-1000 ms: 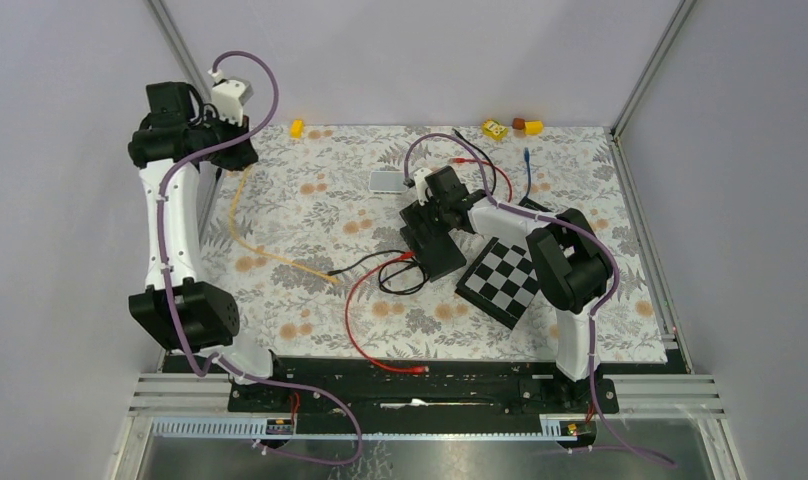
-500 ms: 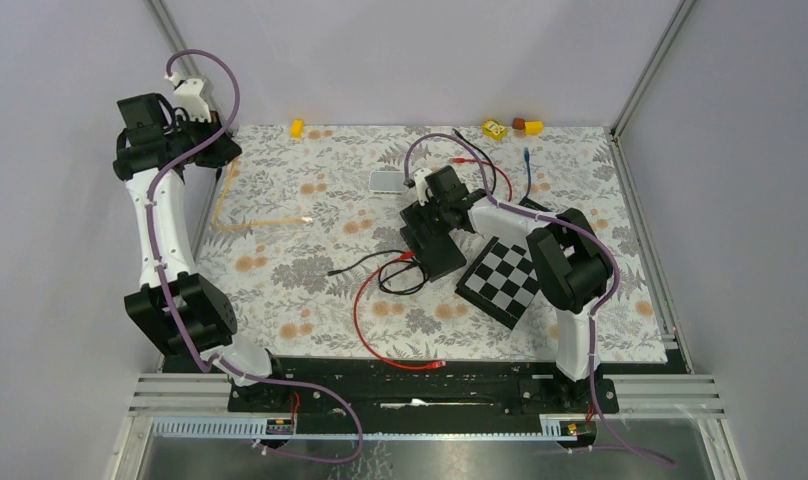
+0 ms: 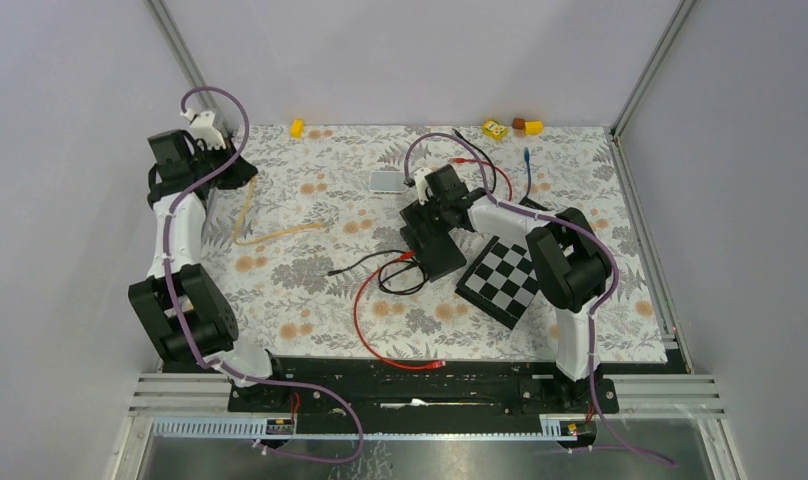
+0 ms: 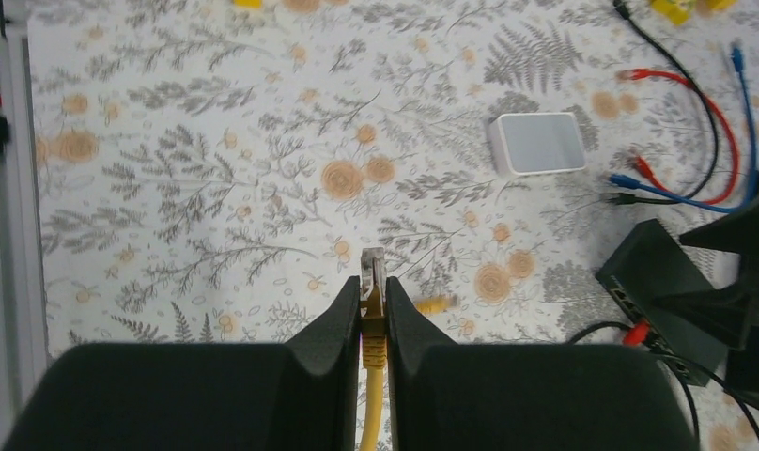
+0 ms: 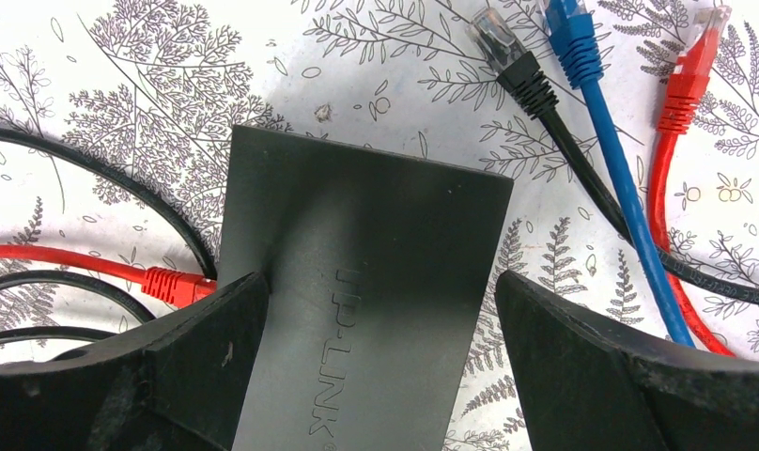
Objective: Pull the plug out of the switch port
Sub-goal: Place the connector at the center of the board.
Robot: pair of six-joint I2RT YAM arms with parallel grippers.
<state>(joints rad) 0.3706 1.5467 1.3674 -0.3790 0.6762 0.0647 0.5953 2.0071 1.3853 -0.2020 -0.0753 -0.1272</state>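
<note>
Right, the pull itself looks done to us. L gripper [image 4: 373,299] is nipped almost shut on the yellow plug [image 4: 372,271]. The plug is pinched between the two fingertips, its clear tip poking out past them. Its yellow cable [image 4: 370,413] runs back down between the fingers. Nothing is round that tip: it's up off the cloth [image 4: 216,188], w/ the white box [image 4: 538,144] ahead and to the right of the fingers. The switch [image 5: 357,216] is well off beyond the right-hand finger.

R gripper [image 5: 380,287] has its jaws spread wide, one finger at each side edge of the switch, the TP-LINK face between them. Whether they press or only bracket it we can't tell.

Just outside the finger on the left of that wrist view a red plug [image 5: 174,285] sits at the switch's port side, black leads [image 5: 113,174] next to it. Ahead of the fingertips lie a black plug [image 5: 496,33], a blue plug [image 5: 568,28] and a loose red plug [image 5: 704,38], all unplugged.

Left to do, as we judge it: put the yellow cable down and let go of the switch. If the red one counts too, that's not yet pulled.
</note>
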